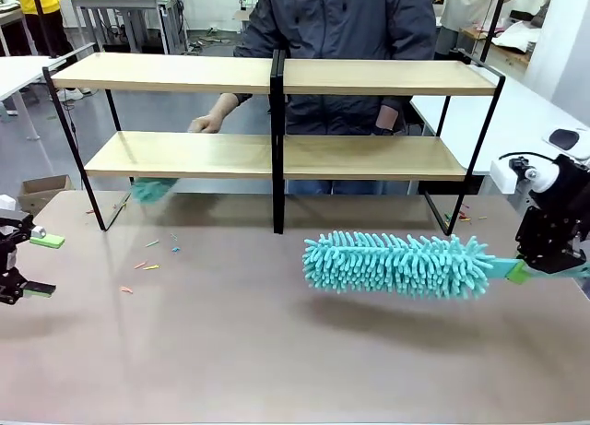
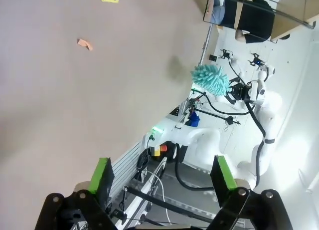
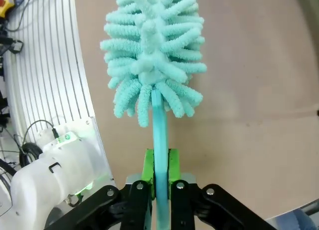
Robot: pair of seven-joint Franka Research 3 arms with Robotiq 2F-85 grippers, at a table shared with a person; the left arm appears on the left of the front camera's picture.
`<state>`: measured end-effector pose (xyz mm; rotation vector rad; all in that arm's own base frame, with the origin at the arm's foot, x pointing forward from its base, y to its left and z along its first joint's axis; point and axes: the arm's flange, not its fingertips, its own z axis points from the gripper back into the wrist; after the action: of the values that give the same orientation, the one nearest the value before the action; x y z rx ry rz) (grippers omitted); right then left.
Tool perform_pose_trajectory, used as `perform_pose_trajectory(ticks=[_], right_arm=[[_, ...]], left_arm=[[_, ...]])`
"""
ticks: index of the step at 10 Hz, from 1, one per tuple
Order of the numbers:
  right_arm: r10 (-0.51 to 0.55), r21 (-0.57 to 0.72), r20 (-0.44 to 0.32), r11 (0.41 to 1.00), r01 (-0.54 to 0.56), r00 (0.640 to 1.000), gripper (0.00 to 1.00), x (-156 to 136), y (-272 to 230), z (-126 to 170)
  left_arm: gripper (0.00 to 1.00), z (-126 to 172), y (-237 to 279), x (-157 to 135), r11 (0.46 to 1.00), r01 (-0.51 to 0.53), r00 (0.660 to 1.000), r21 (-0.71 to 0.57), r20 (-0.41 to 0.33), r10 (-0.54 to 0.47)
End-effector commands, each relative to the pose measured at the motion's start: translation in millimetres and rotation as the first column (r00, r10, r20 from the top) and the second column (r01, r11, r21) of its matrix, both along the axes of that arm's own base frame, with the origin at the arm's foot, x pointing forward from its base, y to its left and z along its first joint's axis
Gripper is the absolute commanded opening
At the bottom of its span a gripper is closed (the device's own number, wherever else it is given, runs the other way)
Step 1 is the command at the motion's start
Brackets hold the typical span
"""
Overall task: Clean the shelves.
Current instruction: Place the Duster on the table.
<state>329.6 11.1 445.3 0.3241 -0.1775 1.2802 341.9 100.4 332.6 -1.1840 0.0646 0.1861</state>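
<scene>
The shelves (image 1: 277,155) stand across the far half of the table, two long light-wood boards in a thin black frame with a central post. My right gripper (image 1: 519,270) is shut on the handle of a teal fluffy duster (image 1: 398,264), which hangs level over the table in front of the rack's right half; the right wrist view has the duster (image 3: 152,50) sticking straight out from the shut gripper (image 3: 160,166). At the table's left edge my left gripper (image 1: 39,265) stands open and holds nothing, its green pads (image 2: 101,174) wide apart. A person behind the rack holds a second teal duster (image 1: 152,189) under the lower left board.
Small coloured scraps (image 1: 147,265) lie scattered on the brown tabletop (image 1: 230,351) in front of the rack's left half, and a few more near its right foot (image 1: 458,217). A cardboard box (image 1: 41,191) sits off the table at left. White tables flank the scene.
</scene>
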Motion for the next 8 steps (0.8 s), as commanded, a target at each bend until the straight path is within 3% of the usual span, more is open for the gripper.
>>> perform_pose_trajectory(ticks=[1, 2, 3, 4, 5, 6, 7, 8], right_arm=[[0.043, 0.042, -0.004, 0.998, -0.043, 0.999, 0.12, 15.1, -13.9, 15.3], [0.061, 0.037, -0.031, 0.998, -0.060, 0.998, 0.12, 20.4, -21.1, 21.3], [0.052, 0.015, -0.063, 0.999, -0.051, 0.997, 0.71, 31.3, -29.4, 25.1], [-0.009, 0.032, -0.081, 0.999, 0.012, 0.997, 0.71, 44.6, -42.0, 31.2], [-0.147, 0.095, -0.086, 0.983, 0.155, 0.985, 1.00, 56.2, -60.4, 40.7], [-0.301, 0.168, -0.092, 0.935, 0.313, 0.949, 0.73, 58.5, -81.9, 51.5], [-0.373, 0.222, -0.092, 0.896, 0.385, 0.923, 1.00, 47.3, -98.8, 60.4], [-0.300, 0.314, -0.228, 0.878, 0.362, 0.926, 1.00, 18.3, -99.5, 68.4]], left_arm=[[1.00, 3.8, 2.0, -4.9, 1.000, 0.026, 0.999, -0.004, 0.028, -0.026], [1.00, 3.8, 2.0, -4.9, 1.000, 0.026, 0.999, -0.004, 0.028, -0.026], [1.00, 3.8, 2.0, -4.9, 1.000, 0.026, 0.999, -0.004, 0.028, -0.026], [1.00, 3.8, 2.0, -4.9, 1.000, 0.026, 0.999, -0.004, 0.028, -0.026], [1.00, 3.8, 2.0, -4.9, 1.000, 0.026, 0.999, -0.004, 0.028, -0.026], [1.00, 3.8, 2.0, -4.9, 1.000, 0.026, 0.999, -0.004, 0.028, -0.026], [1.00, 3.8, 2.0, -4.9, 1.000, 0.026, 0.999, -0.004, 0.028, -0.026], [1.00, 3.8, 2.0, -4.9, 1.000, 0.026, 0.999, -0.004, 0.028, -0.026]])
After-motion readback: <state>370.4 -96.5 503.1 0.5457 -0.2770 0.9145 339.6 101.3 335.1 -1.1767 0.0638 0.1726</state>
